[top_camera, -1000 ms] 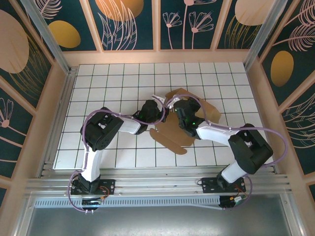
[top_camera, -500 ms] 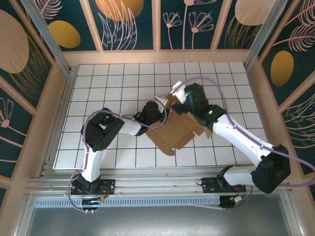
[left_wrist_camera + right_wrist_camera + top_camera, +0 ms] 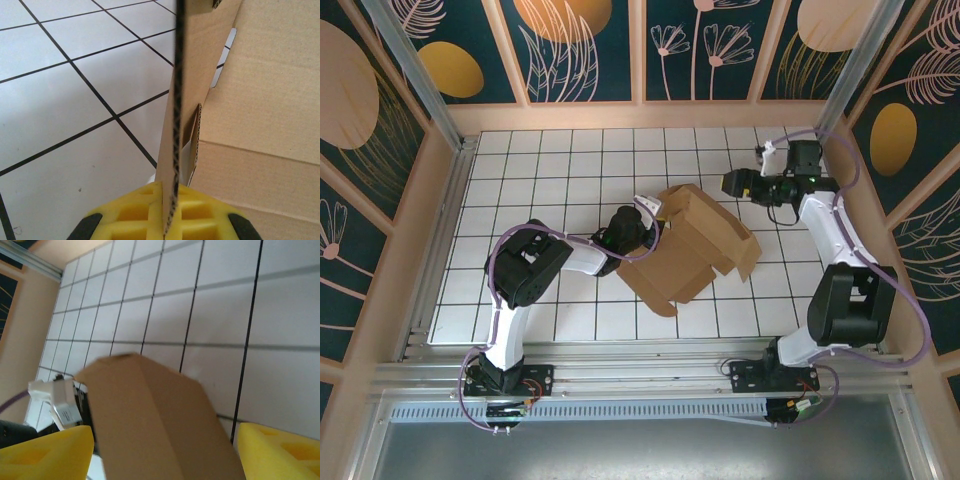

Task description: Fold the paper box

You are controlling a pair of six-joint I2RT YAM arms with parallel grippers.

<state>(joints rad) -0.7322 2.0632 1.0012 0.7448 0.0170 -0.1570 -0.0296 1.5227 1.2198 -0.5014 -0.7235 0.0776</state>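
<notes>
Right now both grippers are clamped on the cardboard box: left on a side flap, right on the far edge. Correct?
Not quite. The right gripper is not on the paper box. The top external view shows it apart from the box, off to the box's right, and in the right wrist view its fingers are spread open. The left gripper is clamped on a flap edge, as you said.

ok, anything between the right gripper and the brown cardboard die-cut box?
Nothing visible: bare white grid table separates the open right gripper from the brown cardboard box. The left gripper clamps the box's opposite side.
</notes>
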